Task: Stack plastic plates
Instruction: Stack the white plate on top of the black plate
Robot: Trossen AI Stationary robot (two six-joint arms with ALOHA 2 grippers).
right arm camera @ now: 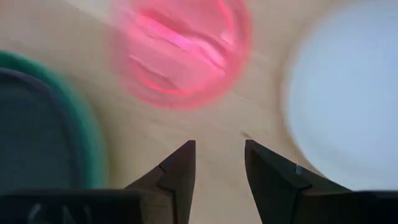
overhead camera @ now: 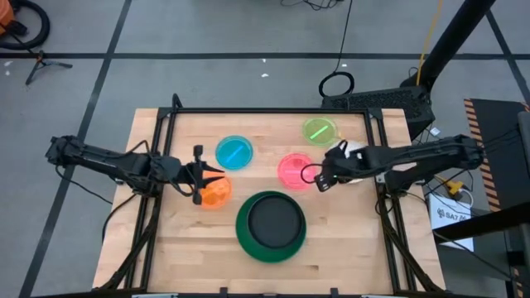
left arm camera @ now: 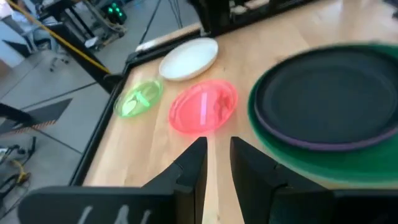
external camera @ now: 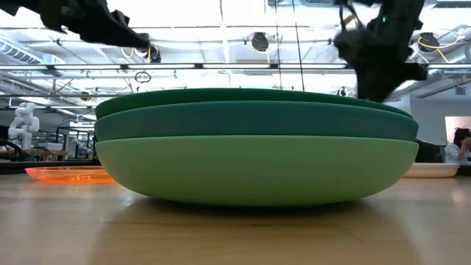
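**Plate stack part-built, both claws empty beside the loose small plates**

High view. The stack [overhead camera: 271, 225] is sitting near the front edge of the worktop [overhead camera: 182, 248]: a black plate [overhead camera: 272, 222] on top, a dark green rim showing around it, so the wide plates are serving as the base. Behind the stack, the pink plate [overhead camera: 294, 170], blue plate [overhead camera: 234, 152] and lime plate [overhead camera: 320, 130] are lying singly, and the orange plate [overhead camera: 215, 194] is lying to the stack's left. The left claw [overhead camera: 199, 175] is hovering high above the orange plate; the right claw [overhead camera: 317, 175] is hovering at the pink plate's edge, with the white plate [overhead camera: 351, 154] partly hidden under its arm.

Low view. Dark green, teal and mint plates are nesting largest-down, which is judged to be keeping the pile stable; the orange plate is lying flat to its left and the white plate to its right.

Left wrist view. The left claw's fingers [left arm camera: 186, 171] are standing narrowly parted and holding nothing. A purple rim is showing under the black plate.

Right wrist view. The right claw's fingers [right arm camera: 177, 174] are standing moderately parted, empty, over bare worktop between the pink and white plates.
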